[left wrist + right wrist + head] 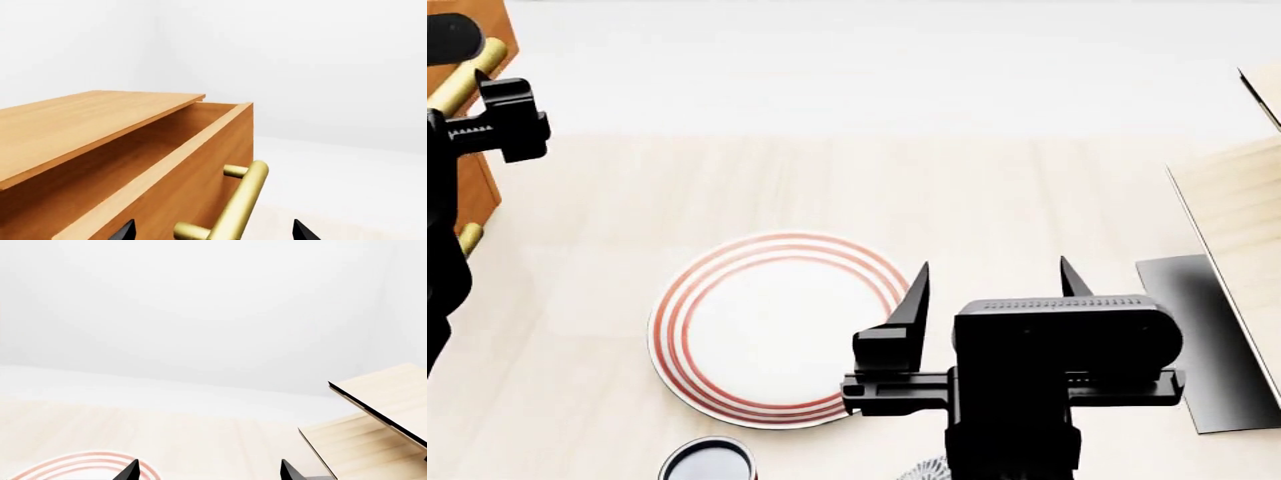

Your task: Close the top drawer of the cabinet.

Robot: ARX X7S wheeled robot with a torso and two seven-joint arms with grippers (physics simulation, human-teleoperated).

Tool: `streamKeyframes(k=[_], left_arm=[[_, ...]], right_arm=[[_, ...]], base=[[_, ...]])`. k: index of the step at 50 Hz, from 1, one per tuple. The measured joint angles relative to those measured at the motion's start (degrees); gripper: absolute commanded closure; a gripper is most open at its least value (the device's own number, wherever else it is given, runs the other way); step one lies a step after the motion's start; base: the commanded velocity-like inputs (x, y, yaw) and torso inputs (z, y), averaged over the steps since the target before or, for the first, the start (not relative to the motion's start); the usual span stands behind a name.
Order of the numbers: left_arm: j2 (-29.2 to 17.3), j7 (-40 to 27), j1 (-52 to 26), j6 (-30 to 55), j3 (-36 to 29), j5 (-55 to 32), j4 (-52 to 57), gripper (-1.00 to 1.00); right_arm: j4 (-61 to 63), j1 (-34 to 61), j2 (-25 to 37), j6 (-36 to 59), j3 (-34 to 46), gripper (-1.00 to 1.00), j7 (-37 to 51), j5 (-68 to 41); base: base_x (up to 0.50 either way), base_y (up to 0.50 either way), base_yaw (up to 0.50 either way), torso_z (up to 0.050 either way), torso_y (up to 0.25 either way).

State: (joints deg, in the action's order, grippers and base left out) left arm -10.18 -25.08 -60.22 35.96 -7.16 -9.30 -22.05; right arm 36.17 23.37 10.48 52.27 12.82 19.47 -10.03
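In the left wrist view the orange-brown cabinet has its top drawer pulled out, with the inside showing. The drawer's brass bar handle runs down its flat front. My left gripper is open; its two dark fingertips stand on either side of the handle's near end, apart from it. In the head view the cabinet and a brass handle show at the far left behind my left arm. My right gripper is open and empty above the floor.
A white plate with red rings lies on the pale floor, left of my right gripper. A dark round cup is at the bottom edge. Pale slanted wood panels on a dark grey base stand at the right.
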Motion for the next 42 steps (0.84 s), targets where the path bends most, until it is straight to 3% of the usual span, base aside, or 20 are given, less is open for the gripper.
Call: streamKeyframes(k=[15,42], left_arm=[[-6.8,-3.1,-4.1,-5.1,4.2,-0.4,-12.3,-1.00],[-5.3,-3.3,-5.7,-6.6,5.4,3.6,-16.1,-1.00]], right_arm=[[-1.1,-0.3,-0.8,-0.7,2.4,-1.00,1.3,0.4],[-3.2,-0.6,-1.0,-2.3,3.8,-1.00,2.5,-0.1]], base=[[0.00,0.00,0.00,0.000,0.000],[0.01,0.01,0.01,0.000,0.000]])
